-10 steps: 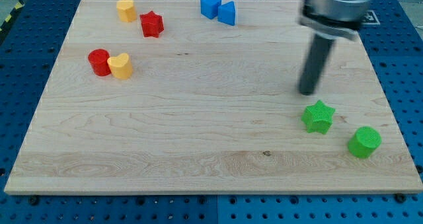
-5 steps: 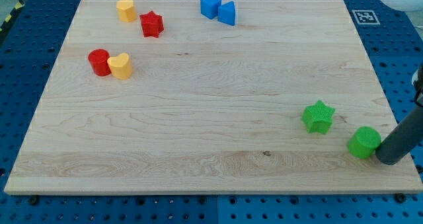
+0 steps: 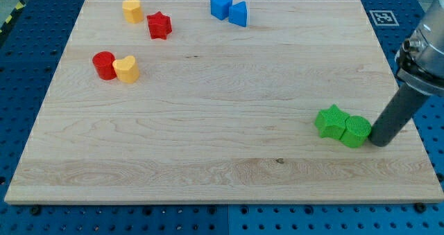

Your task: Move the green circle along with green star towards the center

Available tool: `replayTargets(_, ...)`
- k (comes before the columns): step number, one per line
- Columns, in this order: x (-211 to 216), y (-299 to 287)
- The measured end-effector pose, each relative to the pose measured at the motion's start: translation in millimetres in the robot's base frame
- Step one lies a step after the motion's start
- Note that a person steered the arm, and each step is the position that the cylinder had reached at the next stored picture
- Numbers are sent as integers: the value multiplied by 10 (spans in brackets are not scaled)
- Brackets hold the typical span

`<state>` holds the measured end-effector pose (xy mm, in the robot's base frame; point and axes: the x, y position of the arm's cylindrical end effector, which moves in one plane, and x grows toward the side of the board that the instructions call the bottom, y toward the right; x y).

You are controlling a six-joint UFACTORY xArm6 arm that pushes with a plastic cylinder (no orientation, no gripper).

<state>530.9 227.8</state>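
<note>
The green circle lies at the view's lower right of the wooden board, pressed against the right side of the green star. My tip stands just to the right of the green circle, touching or nearly touching it. The dark rod rises up and to the right from there. Both green blocks sit well right of the board's middle.
A red cylinder and a yellow heart-like block sit together at the left. A yellow block and a red star lie at the top left. Two blue blocks lie at the top middle.
My tip went from above the green star round to the right of the green circle, then pushed the circle left and up against the star. The star shifted slightly left.
</note>
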Motion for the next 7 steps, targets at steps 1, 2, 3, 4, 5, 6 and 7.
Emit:
replayTargets(1, -118, -81)
replayTargets(2, -118, -99)
replayTargets(3, -118, -192)
replayTargets(4, -118, -359)
replayTargets(5, -128, -580)
replayTargets(6, -141, -707)
replayTargets(7, -354, -715)
